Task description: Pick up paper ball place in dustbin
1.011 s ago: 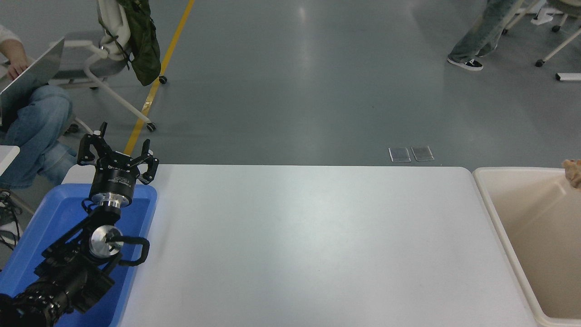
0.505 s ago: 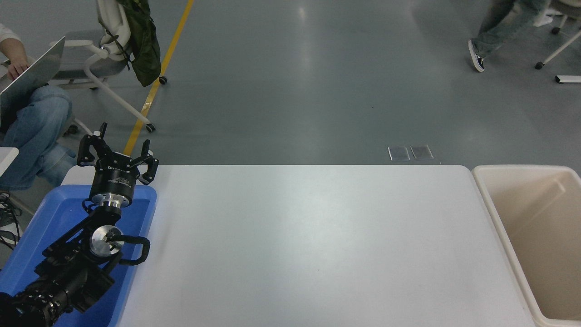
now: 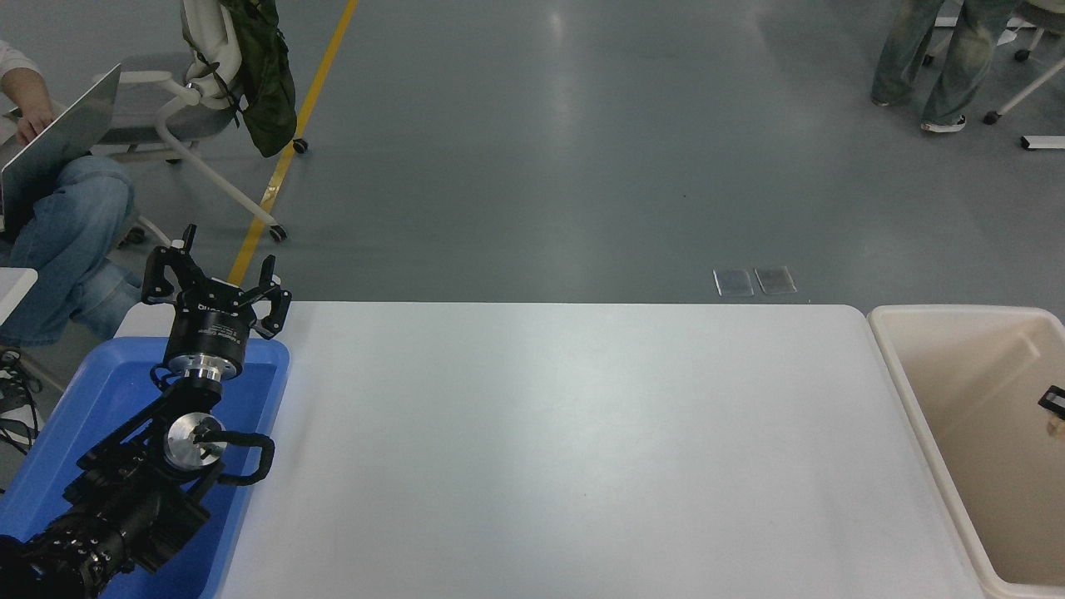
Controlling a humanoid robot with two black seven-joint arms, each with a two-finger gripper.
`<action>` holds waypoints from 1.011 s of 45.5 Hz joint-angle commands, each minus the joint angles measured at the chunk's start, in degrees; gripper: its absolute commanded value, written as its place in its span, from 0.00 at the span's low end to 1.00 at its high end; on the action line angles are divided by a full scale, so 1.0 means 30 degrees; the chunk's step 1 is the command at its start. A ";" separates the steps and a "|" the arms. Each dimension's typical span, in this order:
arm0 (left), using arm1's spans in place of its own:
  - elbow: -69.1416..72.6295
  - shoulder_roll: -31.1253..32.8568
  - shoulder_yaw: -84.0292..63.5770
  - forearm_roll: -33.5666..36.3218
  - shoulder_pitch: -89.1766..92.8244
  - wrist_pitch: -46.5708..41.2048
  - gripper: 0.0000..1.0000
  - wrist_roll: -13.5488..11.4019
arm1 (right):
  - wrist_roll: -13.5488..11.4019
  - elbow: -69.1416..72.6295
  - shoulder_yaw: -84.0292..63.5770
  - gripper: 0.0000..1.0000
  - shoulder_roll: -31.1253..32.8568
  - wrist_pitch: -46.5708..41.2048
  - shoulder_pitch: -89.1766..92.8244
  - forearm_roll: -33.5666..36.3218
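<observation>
The cream-beige dustbin (image 3: pixel 903 374) stands at the table's right end, cut off by the picture's edge. Only a black tip of my right gripper (image 3: pixel 1053 401) shows at the right edge, over the inside of the bin. A small tan sliver (image 3: pixel 1055 427) sits just under that tip. Too little of it shows to tell whether it is the paper ball. My left gripper (image 3: pixel 215 274) is open and empty, parked at the lower left over the blue tray (image 3: pixel 108 391).
The white table (image 3: pixel 566 441) spans the middle of the view. A person sits with a laptop (image 3: pixel 50 154) at the far left beside a wheeled chair (image 3: pixel 191 108). Another person's legs (image 3: pixel 936 58) stand at the top right.
One second ago the tan paper ball showed at the right edge above the bin's rim, then left the view. Now a black gripper tip shows lower, inside the bin. The left arm has not moved.
</observation>
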State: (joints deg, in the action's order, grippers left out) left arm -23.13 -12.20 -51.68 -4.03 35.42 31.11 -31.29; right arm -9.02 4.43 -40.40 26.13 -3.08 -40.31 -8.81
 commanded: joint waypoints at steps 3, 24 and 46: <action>0.0006 -0.0007 0.0000 -0.0003 0.0001 0.0000 0.99 -0.0001 | 0.0019 -0.1066 0.0078 0.00 -0.1064 0.1759 0.1335 -0.0022; 0.0005 -0.0007 0.0000 -0.0003 0.0001 0.0000 0.99 -0.0001 | 0.0019 -0.0978 0.0254 0.75 -0.1269 0.4190 0.0691 0.0008; -0.0024 -0.0007 0.0000 -0.0003 0.0001 0.0000 0.99 -0.0001 | 0.0019 -0.0949 0.0254 0.76 -0.1269 0.4278 0.0632 0.0008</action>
State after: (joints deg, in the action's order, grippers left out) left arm -23.16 -12.21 -51.68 -4.01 35.42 31.11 -31.29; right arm -8.96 1.45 -39.66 22.37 9.22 -38.35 -8.79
